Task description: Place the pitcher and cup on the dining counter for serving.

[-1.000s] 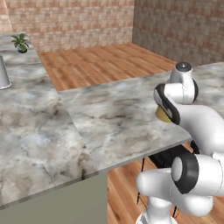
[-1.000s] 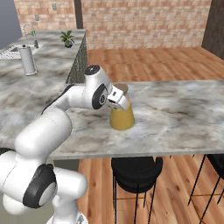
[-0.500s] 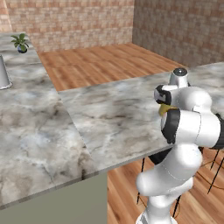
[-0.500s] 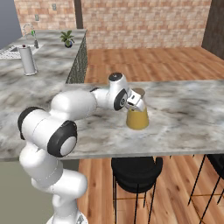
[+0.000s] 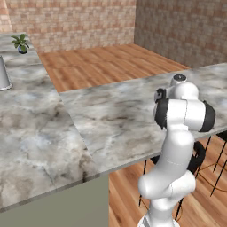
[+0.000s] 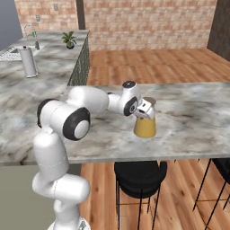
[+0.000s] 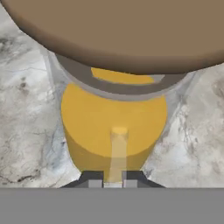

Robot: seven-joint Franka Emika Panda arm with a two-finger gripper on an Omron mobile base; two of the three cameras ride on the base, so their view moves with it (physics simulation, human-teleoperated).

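Note:
The yellow-orange pitcher [image 6: 145, 126] with its tan rim stands on the dining counter [image 6: 193, 117], near the front edge. My gripper [image 6: 146, 110] reaches it from the left at rim height. In the hand view the pitcher [image 7: 114, 118] is very close, its brown rim across the top. A pale strip of it runs down between the fingertips of my gripper [image 7: 111, 179], which is shut on it. In the left base view my own arm hides the pitcher; the marbled dining counter [image 5: 115, 111] spreads to its left. The green cup is out of view.
A pale grey canister [image 6: 29, 62] and a potted plant [image 6: 69, 39] stand on the far kitchen counter by the sink faucet [image 6: 29, 32]. Black bar stools [image 6: 139, 173] sit under the dining counter's overhang. Wooden floor lies beyond.
My arm has swung to the right along the dining counter, carrying the pitcher with it and slightly lower. The pitcher now stands further right, near the front edge.

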